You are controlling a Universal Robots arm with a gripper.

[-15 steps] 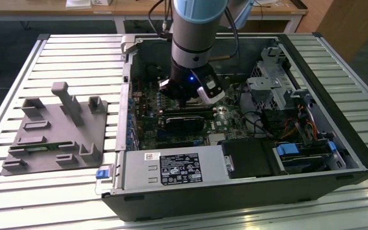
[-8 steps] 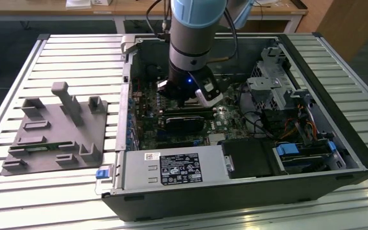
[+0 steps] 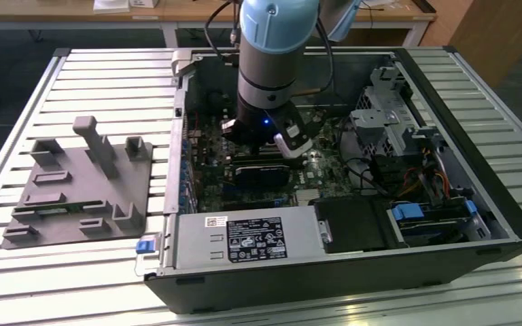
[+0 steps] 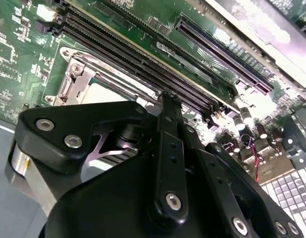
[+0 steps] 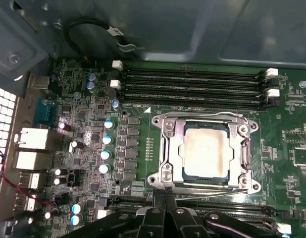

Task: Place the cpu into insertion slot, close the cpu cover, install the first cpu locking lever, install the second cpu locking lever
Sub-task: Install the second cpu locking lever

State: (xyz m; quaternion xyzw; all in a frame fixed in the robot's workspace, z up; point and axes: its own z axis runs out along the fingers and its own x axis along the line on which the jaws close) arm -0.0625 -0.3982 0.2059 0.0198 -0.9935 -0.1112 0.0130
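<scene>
First wrist view shows cpu (image 5: 206, 150) seated under closed cpu cover (image 5: 205, 123); claw (image 5: 164, 194) pinched shut, whether on anything can't be told.

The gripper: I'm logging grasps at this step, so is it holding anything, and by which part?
It cannot be told. The gripper sits at the edge of the cpu cover, which lies closed over the cpu.

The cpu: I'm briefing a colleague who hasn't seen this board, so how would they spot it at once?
In the first wrist view, find the green motherboard and its long black memory slots. Just beside them sits a square silver cpu cover. The cpu is the flat, pale metal square showing through its window, the board's only plain, unmarked surface.
</scene>
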